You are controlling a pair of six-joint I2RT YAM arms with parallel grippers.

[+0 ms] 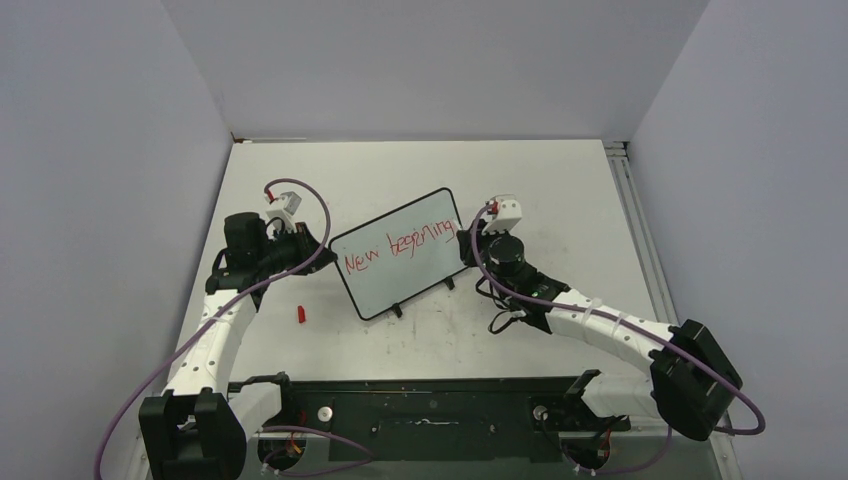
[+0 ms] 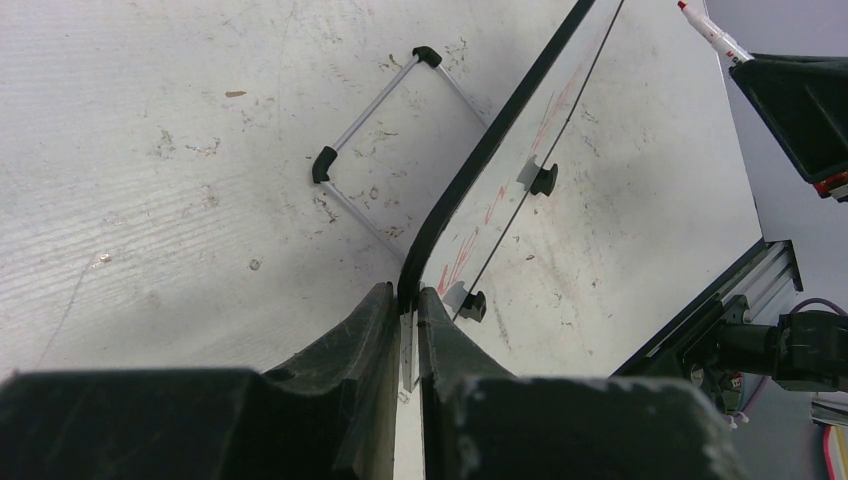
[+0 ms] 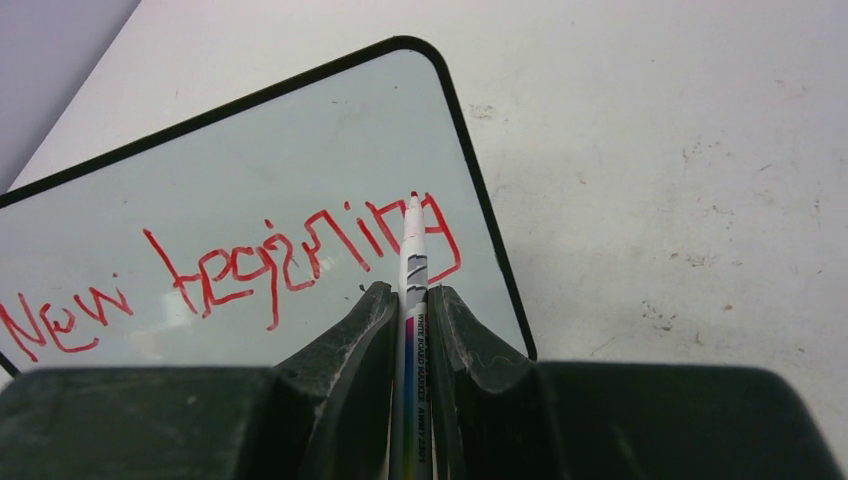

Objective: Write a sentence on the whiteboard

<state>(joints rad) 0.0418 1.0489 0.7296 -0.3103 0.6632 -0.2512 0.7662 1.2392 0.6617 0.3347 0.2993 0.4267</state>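
The whiteboard (image 1: pixel 400 255) stands tilted on two black feet in the middle of the table, black-framed. Red lettering, the sentence (image 1: pixel 398 247), reads "New beginning" in one line across it (image 3: pixel 240 265). My left gripper (image 1: pixel 312 243) is shut on the whiteboard's left edge (image 2: pixel 440 215), its fingertips (image 2: pixel 385 305) pinching the frame. My right gripper (image 1: pixel 478 247) sits at the board's right end, shut on a white whiteboard marker (image 3: pixel 412 260). The marker's red tip is at the final "g", and whether it touches the board I cannot tell. The same marker (image 2: pixel 712 32) shows in the left wrist view.
A small red marker cap (image 1: pixel 300 314) lies on the table left of the board. The board's wire stand (image 2: pixel 385 120) rests on the scuffed tabletop behind it. A metal rail (image 1: pixel 630 215) runs along the table's right edge. Grey walls enclose three sides.
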